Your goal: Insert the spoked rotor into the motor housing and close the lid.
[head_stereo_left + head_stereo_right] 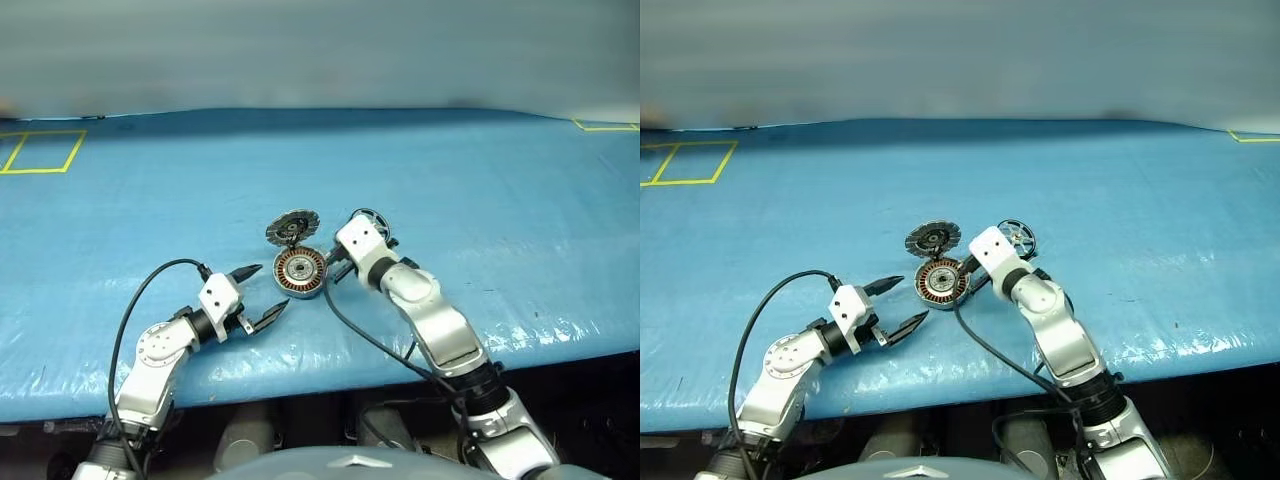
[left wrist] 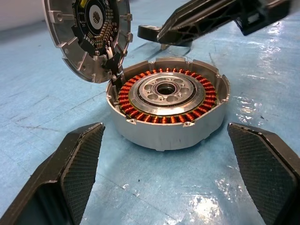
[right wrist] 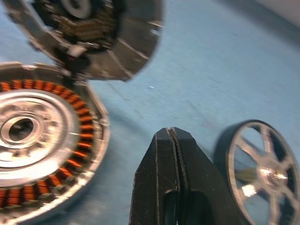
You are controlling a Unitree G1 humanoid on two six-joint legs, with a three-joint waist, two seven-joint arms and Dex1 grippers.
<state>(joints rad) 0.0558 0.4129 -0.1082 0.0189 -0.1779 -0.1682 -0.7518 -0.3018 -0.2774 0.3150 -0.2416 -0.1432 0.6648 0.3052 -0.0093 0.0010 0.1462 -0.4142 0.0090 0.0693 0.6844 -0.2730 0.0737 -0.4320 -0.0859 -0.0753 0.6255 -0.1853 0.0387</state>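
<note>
Motor housing [image 1: 300,274]: sitting open on the blue worktop [image 1: 480,180], copper windings showing around the silver centre; nothing is lying inside it yet.
Lid [image 1: 290,229]: standing tilted up at the housing's far edge, joined there, toothed inner face showing.
Spoked rotor [image 1: 1016,237]: resting on the worktop just beyond the right arm, near the housing but apart from it, gripped by nothing.
Right pincer [image 3: 174,140]: fingers pressing together, empty, hanging between housing and rotor, tip close to the rotor's rim.
Left pincer [image 1: 257,294]: fingers standing wide apart, empty, aiming at the housing's near wall from the near left side.
Step in hand: judging by the layout, the rotor is waiting to be picked up.
Risk, pickup: shut fingers are likely pushing the rotor away rather than taking it; they need parting first.
Risk, lid: the right arm is working close to the raised lid; a brush could be dropping it shut before the rotor is in.
Risk, seating: a tilted rotor could be catching on the windings.
</note>
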